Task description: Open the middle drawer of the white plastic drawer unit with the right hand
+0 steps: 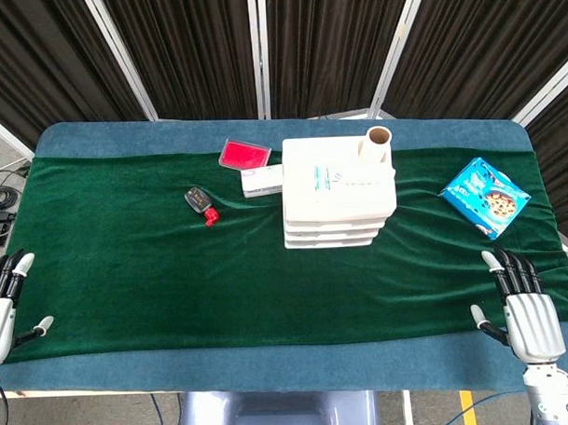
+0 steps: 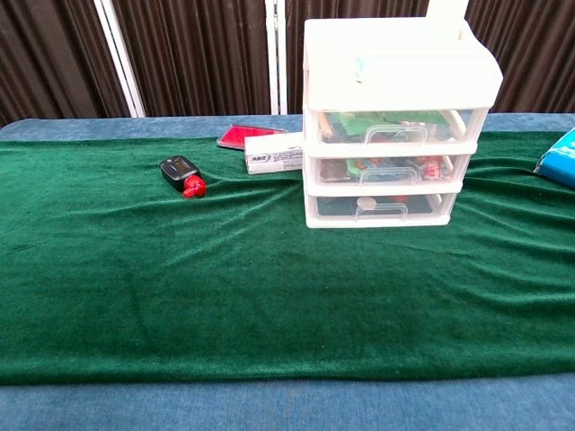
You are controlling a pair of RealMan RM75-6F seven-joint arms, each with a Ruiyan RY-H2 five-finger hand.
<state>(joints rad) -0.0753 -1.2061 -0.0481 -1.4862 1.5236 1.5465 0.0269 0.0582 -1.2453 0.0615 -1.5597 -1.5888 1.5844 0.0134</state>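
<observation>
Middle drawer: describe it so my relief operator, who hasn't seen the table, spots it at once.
Find the white plastic drawer unit standing on the green cloth, right of centre. Three clear-fronted drawers stack beneath its lid. The middle drawer is shut, holding red and green clutter, unlike the nearly bare bottom drawer.

On the green cloth [image 1: 155, 273] to my left I see a small black object with a red end [image 1: 201, 203]. Behind it lies a flat red case [image 1: 245, 154], and just beside that a white box [image 1: 262, 181] with printing I can't quite read. Far right sits a blue cookie packet [image 1: 485, 196]. Dark curtains [image 1: 325, 43] hang behind.
</observation>
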